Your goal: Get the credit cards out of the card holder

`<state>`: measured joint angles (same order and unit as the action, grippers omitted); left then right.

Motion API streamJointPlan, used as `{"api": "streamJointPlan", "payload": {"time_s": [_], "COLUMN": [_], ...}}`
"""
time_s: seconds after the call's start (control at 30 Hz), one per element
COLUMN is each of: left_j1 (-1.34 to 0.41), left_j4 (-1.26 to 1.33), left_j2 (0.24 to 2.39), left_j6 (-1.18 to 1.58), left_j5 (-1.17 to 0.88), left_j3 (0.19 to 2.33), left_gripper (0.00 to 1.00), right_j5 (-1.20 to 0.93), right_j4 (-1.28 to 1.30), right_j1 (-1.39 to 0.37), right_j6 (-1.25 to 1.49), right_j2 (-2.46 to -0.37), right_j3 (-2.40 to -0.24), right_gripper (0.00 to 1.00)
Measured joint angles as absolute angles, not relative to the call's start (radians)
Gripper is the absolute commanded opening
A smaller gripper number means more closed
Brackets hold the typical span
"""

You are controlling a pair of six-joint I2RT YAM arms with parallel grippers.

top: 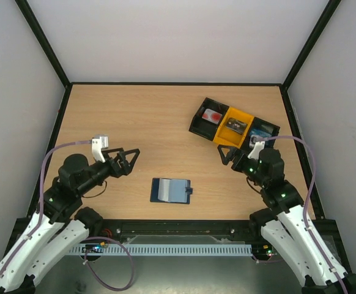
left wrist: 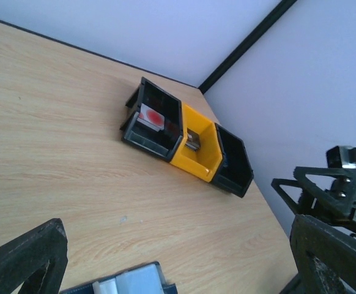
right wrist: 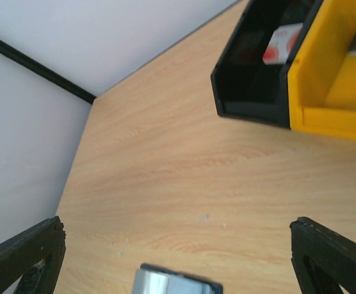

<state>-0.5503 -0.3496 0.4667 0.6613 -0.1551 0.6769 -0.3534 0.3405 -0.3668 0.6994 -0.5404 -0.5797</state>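
Fingers on my right gripper (top: pixel 229 154) are standing wide apart, holding nothing, just beside the tray (top: pixel 196 127). My left gripper (top: pixel 131 160) is gaping too, empty. The card holder (top: pixel 170 190) is lying open on the table (top: pixel 135 116) between my arms. The pink-white card (top: pixel 212 115) and the black card (top: pixel 235 125) are sitting in the tray.

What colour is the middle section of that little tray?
The middle section is bright yellow, clearest in the left wrist view.
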Motion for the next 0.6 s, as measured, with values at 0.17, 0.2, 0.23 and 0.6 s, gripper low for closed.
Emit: {"api": "streamJointPlan", "payload": {"time_s": [0.17, 0.2, 0.23, 0.6], "left_j1": [-0.550, -0.550, -0.550, -0.550], "left_j4": [-0.342, -0.343, -0.343, -0.341], "left_j2": [0.408, 0.397, 0.387, 0.368], "left_j6": [0.666, 0.670, 0.674, 0.688], "left_j5": [-0.182, -0.181, -0.180, -0.158], "left_j3": [0.599, 0.583, 0.570, 0.549], "left_gripper": [1.00, 1.00, 1.00, 1.00], "right_j5": [-0.403, -0.409, -0.413, -0.430], "right_j4": [0.341, 0.341, 0.341, 0.336], "right_j1": [-0.367, -0.367, -0.367, -0.367], "right_j6": [0.741, 0.747, 0.751, 0.772], "right_j2": [-0.478, -0.470, -0.462, -0.452], "right_j3": [-0.500, -0.494, -0.491, -0.491], "right_gripper": [0.98, 0.98, 0.98, 0.98]}}
